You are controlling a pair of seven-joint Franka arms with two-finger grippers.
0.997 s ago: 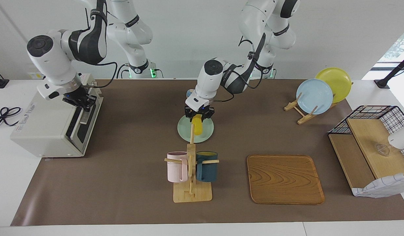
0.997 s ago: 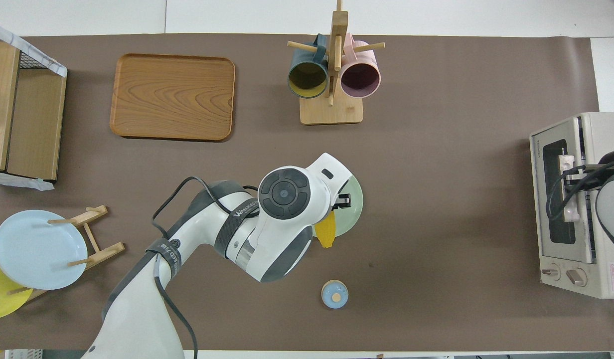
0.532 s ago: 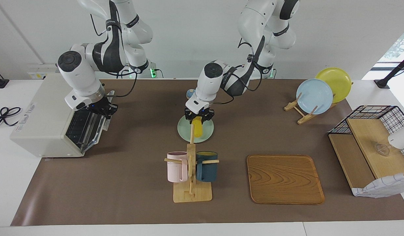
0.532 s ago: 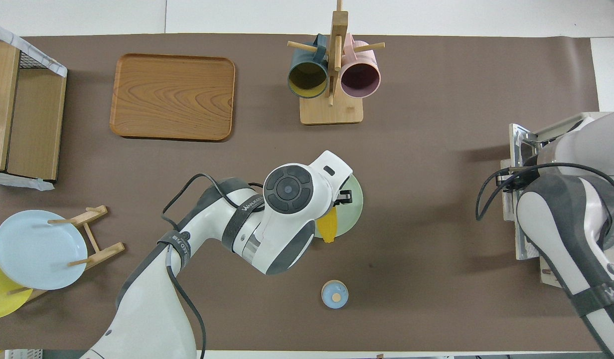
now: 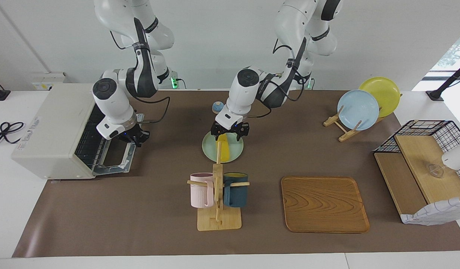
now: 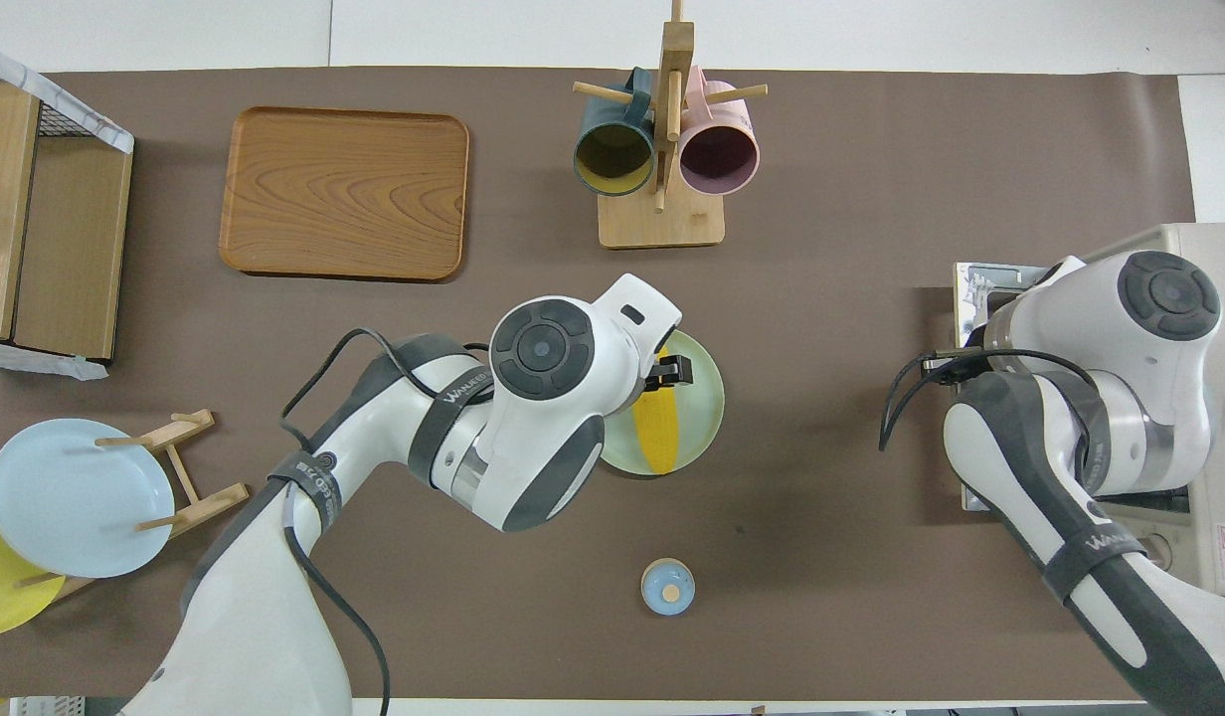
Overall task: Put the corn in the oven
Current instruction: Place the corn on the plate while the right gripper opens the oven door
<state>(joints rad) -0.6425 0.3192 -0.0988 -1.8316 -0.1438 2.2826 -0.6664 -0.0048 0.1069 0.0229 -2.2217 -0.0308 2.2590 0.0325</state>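
Corn cob (image 6: pixel 657 433), bright yellow, elongated, rows of kernels visible from overhead. It lies flat on the pale green round plate (image 6: pixel 702 398) at table centre. Clock bearings below are read on the overhead view, with 12 o'clock pointing away from the robots. The long axis runs roughly 12 to 6, with the tapered tip at 6 o'clock, near the plate's rim. In the facing view the corn cob (image 5: pixel 225 147) is partly screened by the post of the wooden mug stand (image 5: pixel 217 186).

Left gripper (image 5: pixel 230 131) hangs over the plate (image 5: pixel 235 149), above the cob. Its fingers (image 6: pixel 677 373) look spread, and nothing is pinched.

Off-white boxy toaster oven (image 5: pixel 50 127) sits at 3 o'clock from the plate, at the right arm's end of the table. Its drop-down door (image 5: pixel 116 162) is down and open, and the wire rack (image 5: pixel 89 140) shows inside. Right gripper (image 5: pixel 136 137) is at the door's free edge. Whether it grips there cannot be told.

Other items:
- The mug stand (image 6: pixel 662 149), with a dark blue mug (image 6: pixel 612 159) and a pink mug (image 6: pixel 717 159), is at 12 o'clock from the plate.
- Brown wooden tray (image 6: pixel 344 194) is at about 10 o'clock.
- Small blue round lidded piece (image 6: pixel 667 587) is at 6 o'clock.
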